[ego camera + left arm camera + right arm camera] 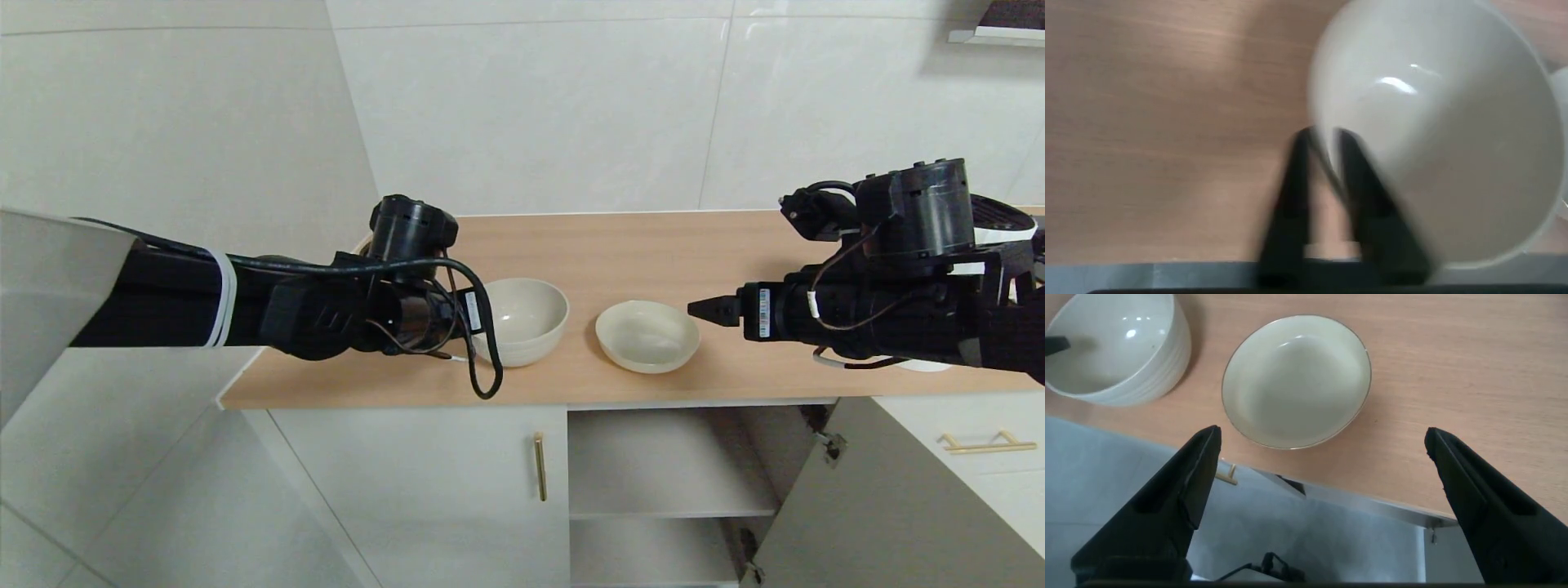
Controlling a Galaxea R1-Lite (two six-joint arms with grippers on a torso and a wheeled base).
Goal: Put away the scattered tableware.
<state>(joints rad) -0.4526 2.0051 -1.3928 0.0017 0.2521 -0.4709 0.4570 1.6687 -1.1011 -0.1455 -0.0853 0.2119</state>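
Two cream bowls stand on the wooden counter point(637, 245). The deep bowl point(526, 318) is on the left, the shallow bowl point(647, 336) to its right. My left gripper point(1325, 139) straddles the deep bowl's point(1437, 131) left rim, one finger inside and one outside, closing on it. My right gripper point(1320, 434) hovers open just right of the shallow bowl point(1297, 380), over the counter's front edge, with nothing between its wide-spread fingers point(1196, 486). In the head view its tip point(706, 309) points at the shallow bowl.
Below the counter a cabinet stands open, showing bare shelves point(665, 457), with its door point(882, 506) swung out to the right. A closed door with a gold handle point(539, 465) is to the left, a drawer point(988, 443) to the right. A tiled wall backs the counter.
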